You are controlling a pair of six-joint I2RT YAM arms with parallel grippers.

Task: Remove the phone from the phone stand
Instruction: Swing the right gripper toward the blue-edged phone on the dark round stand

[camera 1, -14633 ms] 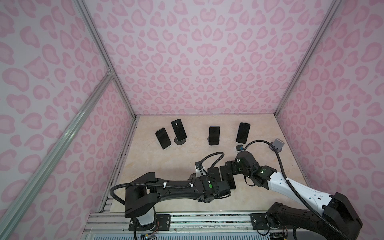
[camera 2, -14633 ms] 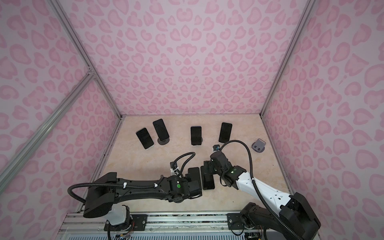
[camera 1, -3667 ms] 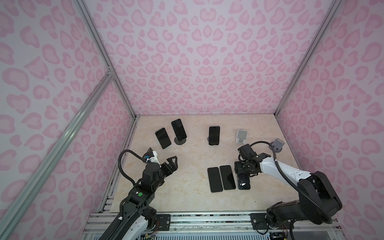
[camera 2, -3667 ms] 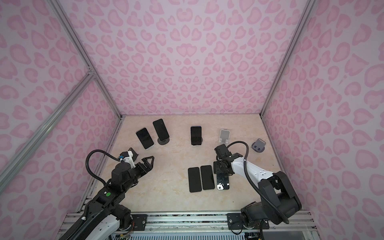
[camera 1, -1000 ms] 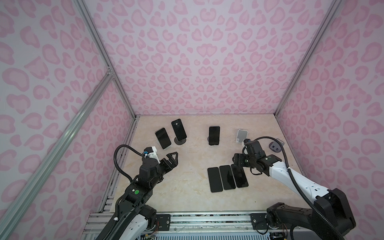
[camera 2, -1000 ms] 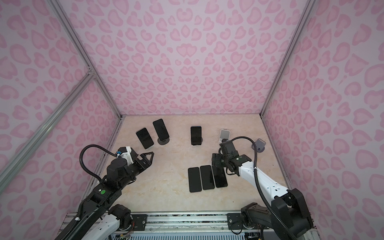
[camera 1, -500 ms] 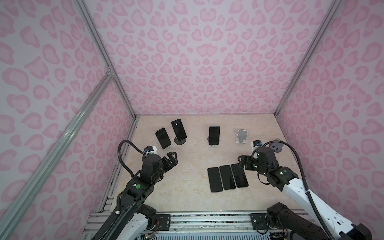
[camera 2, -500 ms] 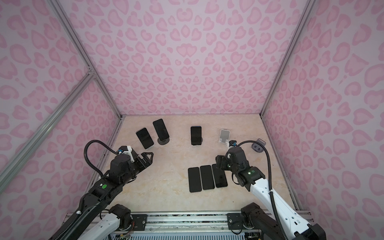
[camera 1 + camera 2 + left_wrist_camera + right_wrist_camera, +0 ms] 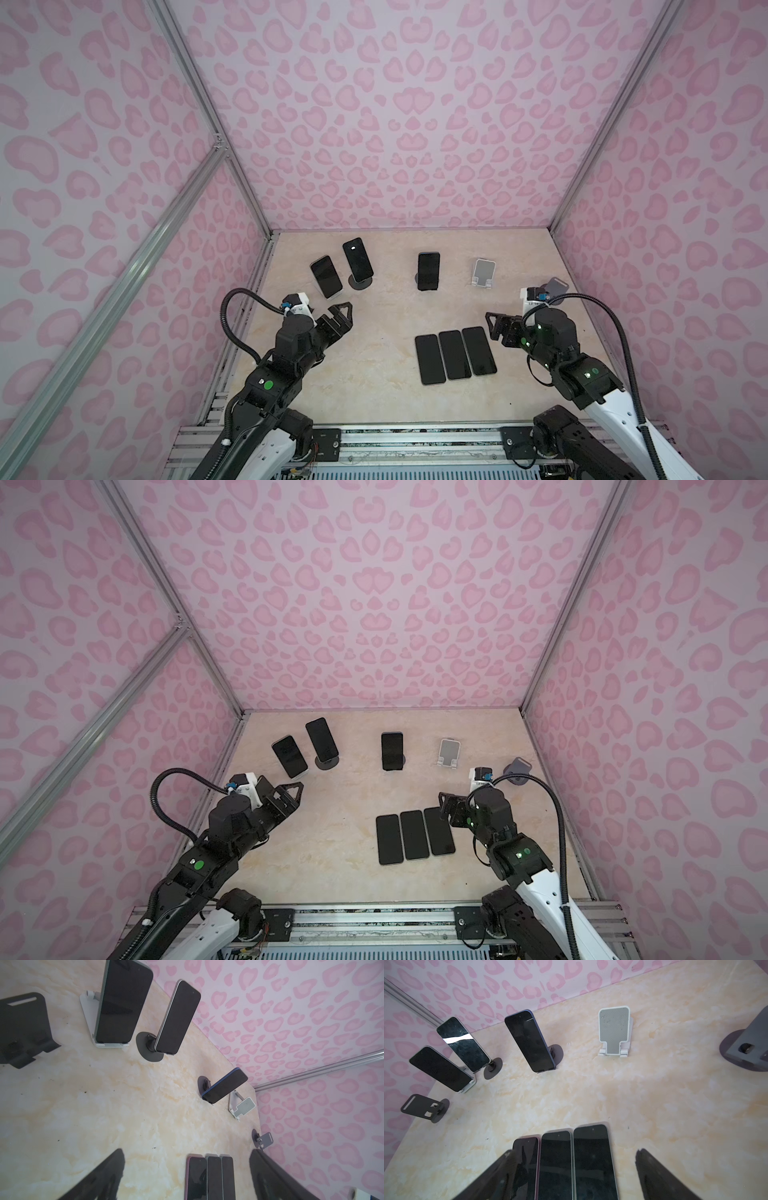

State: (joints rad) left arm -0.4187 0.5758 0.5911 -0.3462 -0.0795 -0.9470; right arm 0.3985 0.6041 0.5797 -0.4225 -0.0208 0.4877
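**Phone (image 9: pixel 428 271) on stand: layout of the cream marbled worktop (image 9: pixel 374 399)**

Six phones are present, all slim dark-glass slabs with rounded corners and blank screens. Three stand propped near the back wall: the blue-edged phone (image 9: pixel 529 1041) on a round-based grey stand (image 9: pixel 558 1051), a silver-edged phone (image 9: pixel 358 258) on a second round base (image 9: pixel 360 284), and a third phone (image 9: pixel 326 276) on a white folding stand (image 9: pixel 87 1014). Three lie flat, side by side, in a row (image 9: pixel 455 355) toward the front. Six stands in all; three are bare: a white stand (image 9: pixel 483 272), a grey stand (image 9: pixel 557 286) and a black stand (image 9: pixel 421 1108). The left fingers (image 9: pixel 97 1180) are spread wide, holding nothing; the right fingers (image 9: pixel 658 1180) are spread too, just beside the row.
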